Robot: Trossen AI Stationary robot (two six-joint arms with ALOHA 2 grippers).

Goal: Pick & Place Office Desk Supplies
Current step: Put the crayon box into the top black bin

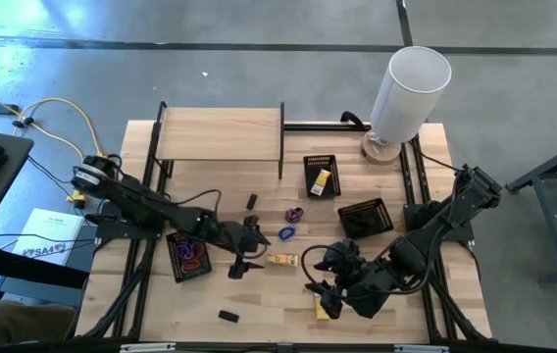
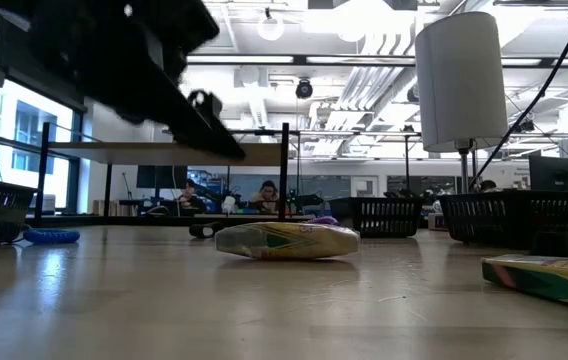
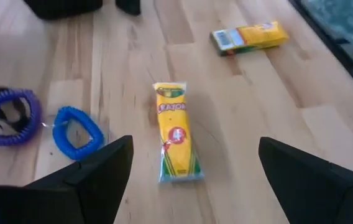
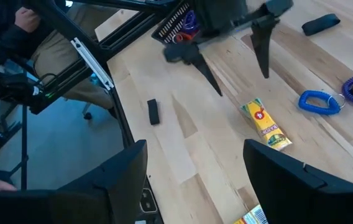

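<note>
A yellow crayon packet [image 3: 176, 130] lies flat on the wooden table near the middle [image 1: 281, 260]. My left gripper [image 3: 195, 180] hovers open just to its left [image 1: 251, 253], one finger on each side, touching nothing. A blue loop [image 3: 74, 130] and a purple loop [image 3: 9, 115] lie just beyond it. A second yellow packet [image 1: 323, 307] lies near the front, beside my right gripper [image 1: 320, 282], which hangs open above the table [image 4: 195, 180]. Small black blocks [image 1: 252, 201] [image 1: 227, 316] lie loose on the table.
A black mesh tray [image 1: 188, 255] holding loops lies under the left arm. Two more trays [image 1: 321, 175] [image 1: 365, 218] stand at the back right, one with a yellow packet. A tall white cylinder [image 1: 406, 93] and a wooden shelf [image 1: 220, 137] stand at the far edge. A person sits beyond the table's left corner [image 4: 15, 37].
</note>
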